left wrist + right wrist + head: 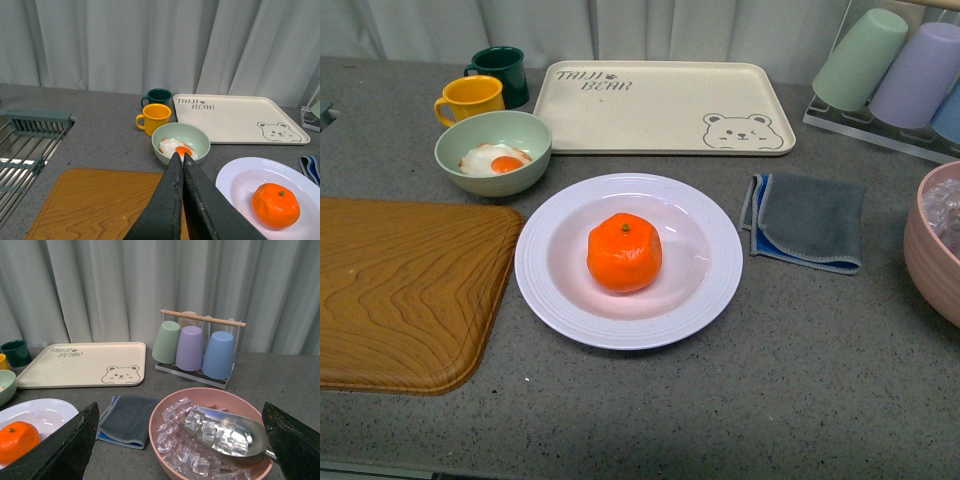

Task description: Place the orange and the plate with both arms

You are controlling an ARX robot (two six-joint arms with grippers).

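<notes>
Orange/plate status: slightly lumpy, matte-skinned orange [624, 253] with a small green stem dot sits stem-up in the well of the glossy white round deep plate [715, 250], which has a wide ridged rim. The plate lies flat on the grey speckled tabletop [720, 410], about mid-width, nearer the front edge than the back.

Around it:
- Rounded-corner wood-grain tray [400, 290] at the left edge, right up against the plate rim; can't tell if they touch.
- Smooth pale green bowl [525, 170] holding a fried egg [495, 160], behind-left of the plate and close to its rim.
- Yellow mug [470, 98] and dark green mug [502, 72], further toward the back-left corner.
- Cream rectangular tray with bear print [650, 110] along the back edge.
- Folded grey cloth with blue trim [810, 220] right of the plate, apart from it.
- Pink bowl [215, 391] at the right edge, full of clear ice cubes [180, 430], with a shiny metal scoop [240, 432] lying in them.
- Rack with wooden bar [202, 318] at the back-right corner, carrying three upside-down matte cups [192, 347]: green, purple, blue.

Arms: neither shows in the front view.
- Left end effector [181, 157]: two dark tapered fingers pressed together with nothing between. It's aimed toward the back edge, tips in line with the green bowl.
- Right end effector [180, 407]: dark fingers [60, 450] spread wide apart and empty, with the pink bowl framed between them.
</notes>
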